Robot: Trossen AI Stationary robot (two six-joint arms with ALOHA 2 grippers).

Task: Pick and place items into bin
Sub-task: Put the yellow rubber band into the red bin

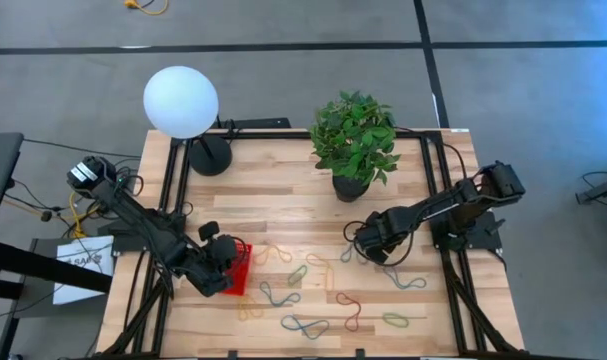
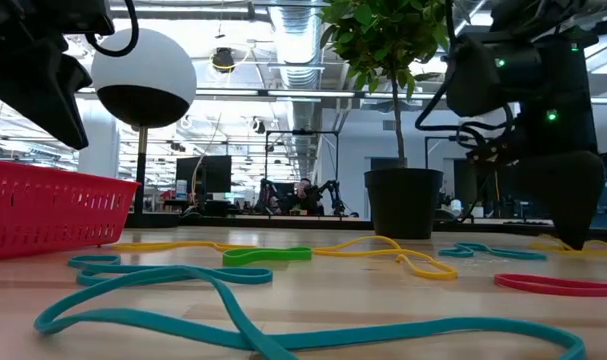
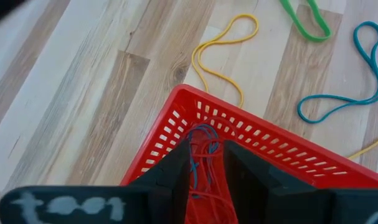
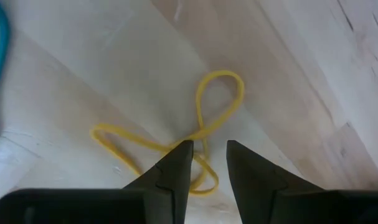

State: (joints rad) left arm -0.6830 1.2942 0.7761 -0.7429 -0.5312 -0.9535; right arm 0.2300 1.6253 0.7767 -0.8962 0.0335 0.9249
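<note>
The red mesh bin (image 1: pixel 242 275) stands at the table's left near side. My left gripper (image 3: pixel 206 146) hangs open over it. Through the gap between its fingers I see red and blue loops (image 3: pixel 204 163) in the bin. My right gripper (image 4: pixel 207 146) points straight down, open, right of the table's middle (image 1: pixel 369 248). Its fingertips stand low over a yellow loop (image 4: pixel 221 72), at the loop's twisted crossing. That loop lies flat on the wood. More loops lie loose on the near half: teal (image 1: pixel 303 325), red (image 1: pixel 348 305), green (image 1: pixel 396 320), yellow (image 1: pixel 273 252).
A potted plant (image 1: pixel 351 185) stands behind the right gripper at the table's far middle. A lamp with a white globe (image 1: pixel 181 100) stands at the far left. Black frame rails (image 1: pixel 438 200) run along the table's left and right sides. Bare wood lies between the loops.
</note>
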